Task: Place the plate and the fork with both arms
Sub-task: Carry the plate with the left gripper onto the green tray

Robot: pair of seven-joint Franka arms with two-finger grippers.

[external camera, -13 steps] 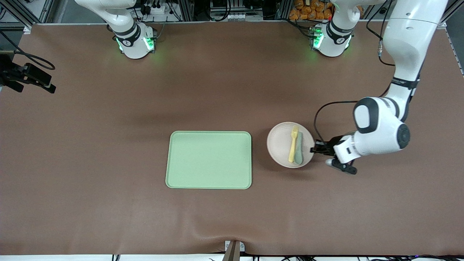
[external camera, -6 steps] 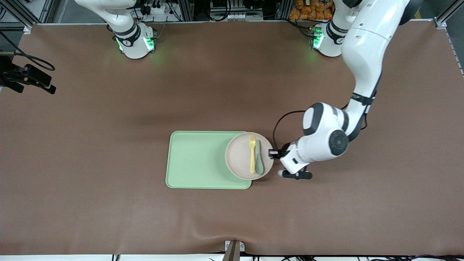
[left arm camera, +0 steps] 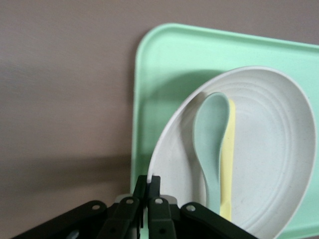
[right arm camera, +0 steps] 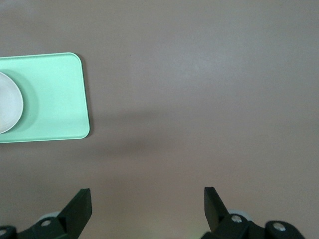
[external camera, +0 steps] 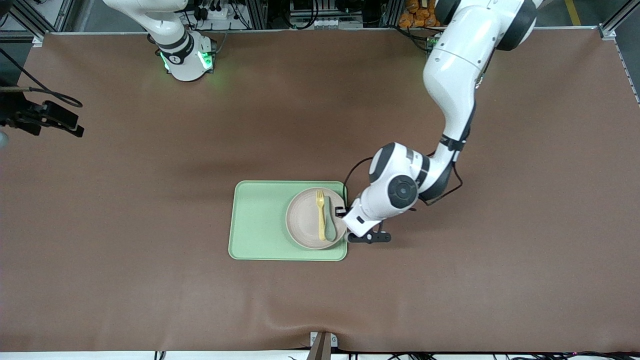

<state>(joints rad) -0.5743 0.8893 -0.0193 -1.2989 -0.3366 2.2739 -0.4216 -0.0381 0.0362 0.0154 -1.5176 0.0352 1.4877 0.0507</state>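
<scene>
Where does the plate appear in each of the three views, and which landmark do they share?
Front view: the plate lies over the tray's end toward the left arm, its rim pinched by the left gripper.
Left wrist view: the plate fills the middle, just above the gripper.
Right wrist view: only a sliver of the plate at the edge.
Shared landmark: the green tray.

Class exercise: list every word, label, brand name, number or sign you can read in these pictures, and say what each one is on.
Readable text: none.
Plate, fork, spoon and green tray: plain, no markings.
Right arm's base: a small dark round mark, too small to read.
Left arm: no lettering visible.
Left gripper, jaws shut on the plate's rim, and right gripper, jaws open over bare table: no labels.
</scene>
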